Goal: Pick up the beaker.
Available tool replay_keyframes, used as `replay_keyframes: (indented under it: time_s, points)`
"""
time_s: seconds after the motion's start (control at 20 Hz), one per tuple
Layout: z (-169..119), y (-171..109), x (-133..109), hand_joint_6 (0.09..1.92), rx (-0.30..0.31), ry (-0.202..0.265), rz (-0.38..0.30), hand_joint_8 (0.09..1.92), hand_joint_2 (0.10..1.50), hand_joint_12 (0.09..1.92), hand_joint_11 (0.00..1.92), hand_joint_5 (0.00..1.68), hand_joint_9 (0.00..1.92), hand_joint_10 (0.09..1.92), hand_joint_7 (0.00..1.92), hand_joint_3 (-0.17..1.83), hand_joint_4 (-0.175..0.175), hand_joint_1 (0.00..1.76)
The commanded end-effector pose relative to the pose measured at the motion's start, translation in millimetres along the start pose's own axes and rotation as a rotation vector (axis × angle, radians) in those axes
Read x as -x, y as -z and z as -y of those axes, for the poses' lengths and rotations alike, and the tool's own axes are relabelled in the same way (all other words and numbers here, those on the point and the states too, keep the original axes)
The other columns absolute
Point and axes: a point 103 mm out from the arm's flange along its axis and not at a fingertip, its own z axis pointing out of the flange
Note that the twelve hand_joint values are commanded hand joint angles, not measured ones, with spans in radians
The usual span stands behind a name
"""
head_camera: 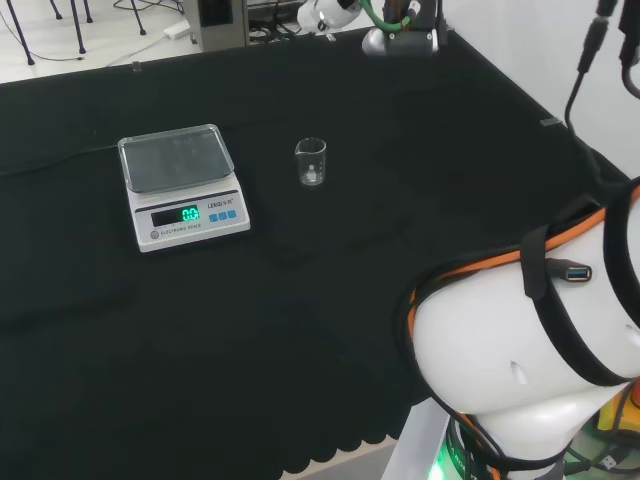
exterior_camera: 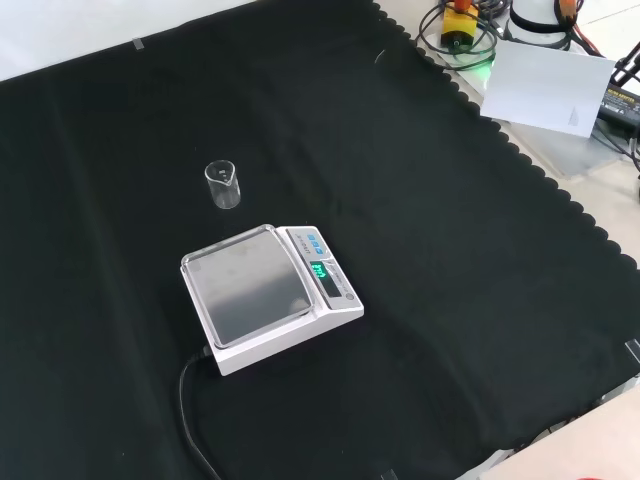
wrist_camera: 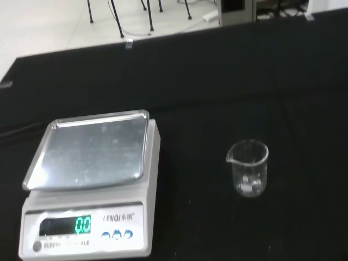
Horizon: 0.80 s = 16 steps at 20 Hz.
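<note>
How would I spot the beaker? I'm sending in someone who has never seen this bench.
Find the black cloth covering the bench, then the white scale with a metal pan and a lit green display. In the head view the beaker stands alone on the cloth to the scale's right, apart from it. It is the one small clear vessel, upright, with a pouring lip.

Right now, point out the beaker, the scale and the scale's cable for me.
beaker (wrist_camera: 249,174), wrist view, on its glass wall.
scale (head_camera: 176,162), head view, on its weighing pan.
cable (exterior_camera: 190,420), front view, on the stretch that runs from the scale toward the cloth's near edge.
</note>
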Motion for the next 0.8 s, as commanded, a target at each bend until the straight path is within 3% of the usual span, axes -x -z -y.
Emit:
replay_keyframes:
  time_s: [0.05, 0.55, 0.65, 0.8]
  points:
    - [-16, -32, 4, 0.23, -0.100, 0.004, 0.001, 0.70, 1.02, 1.45, 0.11, 0.32, 0.33, 0.82, 0.14, -0.17, -0.043, 0.81]
    - [-51, -79, -12, 0.17, -0.254, 0.031, 0.074, 0.70, 1.01, 1.47, 0.07, 0.26, 0.25, 0.85, 0.05, -0.17, -0.035, 0.80]
    - [-57, -90, -17, 0.12, -0.296, 0.046, 0.098, 0.57, 0.99, 1.46, 0.07, 0.19, 0.19, 0.84, 0.02, -0.17, -0.031, 0.81]
    - [-65, -104, -22, 0.09, -0.311, 0.072, 0.122, 0.30, 0.95, 1.47, 0.05, 0.10, 0.07, 0.86, 0.00, -0.17, -0.023, 0.82]
